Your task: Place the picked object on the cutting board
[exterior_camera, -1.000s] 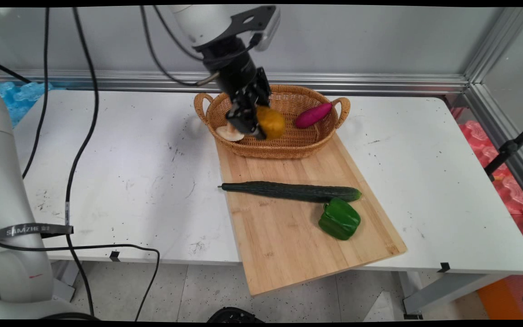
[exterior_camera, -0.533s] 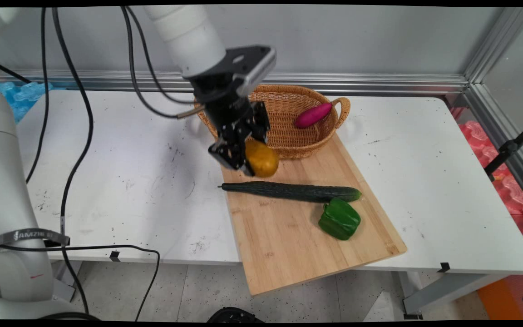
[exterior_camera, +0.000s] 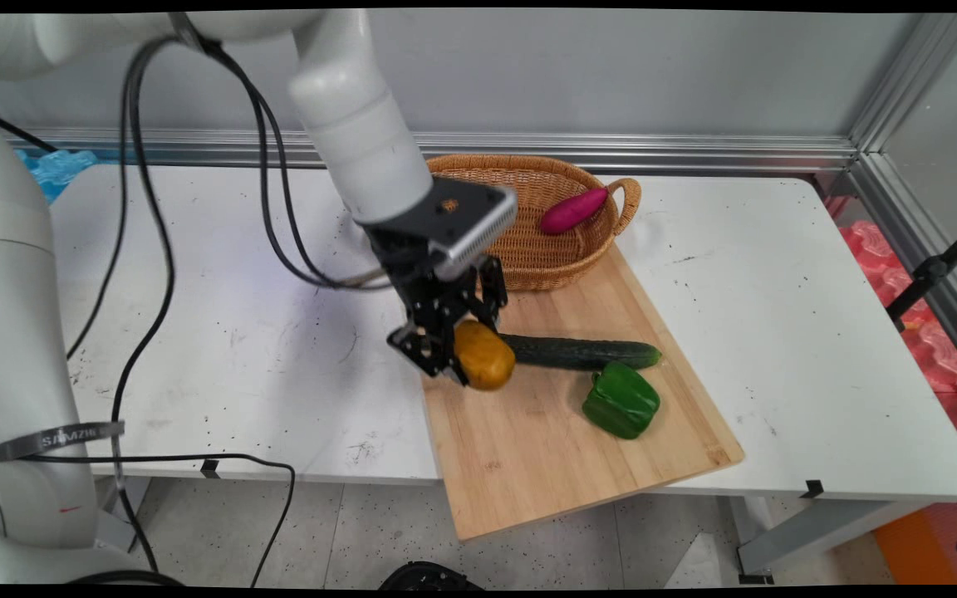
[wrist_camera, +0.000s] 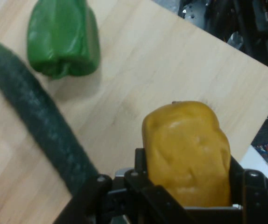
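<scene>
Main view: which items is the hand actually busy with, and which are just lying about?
In play:
hand, shut on the potato
cutting board, under it

Lying about:
cucumber
green pepper
basket
sweet potato

Cucumber [exterior_camera: 582,352], green pepper [exterior_camera: 621,400], cutting board [exterior_camera: 545,440], basket [exterior_camera: 545,249]

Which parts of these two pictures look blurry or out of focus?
Main view: sharp on the cutting board and basket. Hand view: the cucumber and green pepper are soft, and the potato held in the tool is slightly soft too.
</scene>
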Robot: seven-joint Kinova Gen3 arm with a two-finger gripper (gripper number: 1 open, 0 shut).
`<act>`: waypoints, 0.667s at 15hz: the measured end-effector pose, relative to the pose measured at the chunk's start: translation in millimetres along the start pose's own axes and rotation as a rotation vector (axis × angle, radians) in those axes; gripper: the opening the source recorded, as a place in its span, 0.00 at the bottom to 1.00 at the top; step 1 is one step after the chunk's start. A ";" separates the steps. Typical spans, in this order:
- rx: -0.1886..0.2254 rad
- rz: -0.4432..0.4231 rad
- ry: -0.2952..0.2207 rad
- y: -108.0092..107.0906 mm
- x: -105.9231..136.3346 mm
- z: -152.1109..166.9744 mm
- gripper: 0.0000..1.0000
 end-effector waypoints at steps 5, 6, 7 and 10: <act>-0.017 0.051 -0.014 4.4 6.5 43.6 0.00; -0.019 0.059 -0.017 4.4 7.2 51.7 0.00; -0.020 0.067 -0.019 4.1 8.2 60.9 0.00; -0.023 0.086 -0.026 2.7 10.3 81.3 0.00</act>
